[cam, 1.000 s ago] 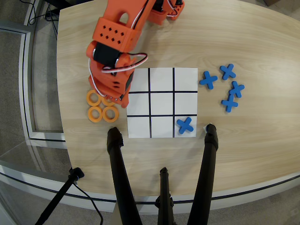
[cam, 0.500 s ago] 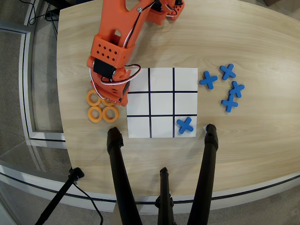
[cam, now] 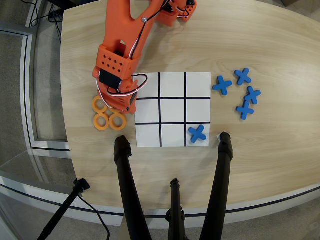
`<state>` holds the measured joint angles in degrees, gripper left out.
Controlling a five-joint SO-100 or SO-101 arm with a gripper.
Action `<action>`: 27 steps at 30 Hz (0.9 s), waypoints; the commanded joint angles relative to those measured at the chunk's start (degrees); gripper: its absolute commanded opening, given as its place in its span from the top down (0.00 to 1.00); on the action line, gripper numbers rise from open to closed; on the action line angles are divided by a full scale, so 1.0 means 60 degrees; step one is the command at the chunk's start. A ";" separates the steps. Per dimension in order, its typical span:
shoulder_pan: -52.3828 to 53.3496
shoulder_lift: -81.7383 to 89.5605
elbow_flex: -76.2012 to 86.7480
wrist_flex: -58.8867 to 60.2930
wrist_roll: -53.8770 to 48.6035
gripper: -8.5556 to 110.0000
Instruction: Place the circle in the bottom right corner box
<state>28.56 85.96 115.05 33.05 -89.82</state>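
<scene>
Four flat orange rings (cam: 109, 116) beside a glossy white gridded board (cam: 173, 109)

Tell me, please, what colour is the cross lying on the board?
Blue; the cross shows plainly in the overhead view.

— Where are the orange rings?
— Three show plainly in the overhead view, flat on the tabletop near its left edge, each with a round hole. One ring (cam: 100, 104) lies above a pair, the left ring (cam: 101, 121) and right ring (cam: 118, 121), which touch.
— And the corner box?
— A white square cell (cam: 151, 89) edged by black lines, at the board's upper left corner, towards the tabletop's top edge. It is bare and just right of the rings.
</scene>
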 commanded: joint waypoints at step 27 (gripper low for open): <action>0.0674 -0.0322 0.0645 -0.0278 -0.0747 0.76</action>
<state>32.17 83.58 117.86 31.29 -93.52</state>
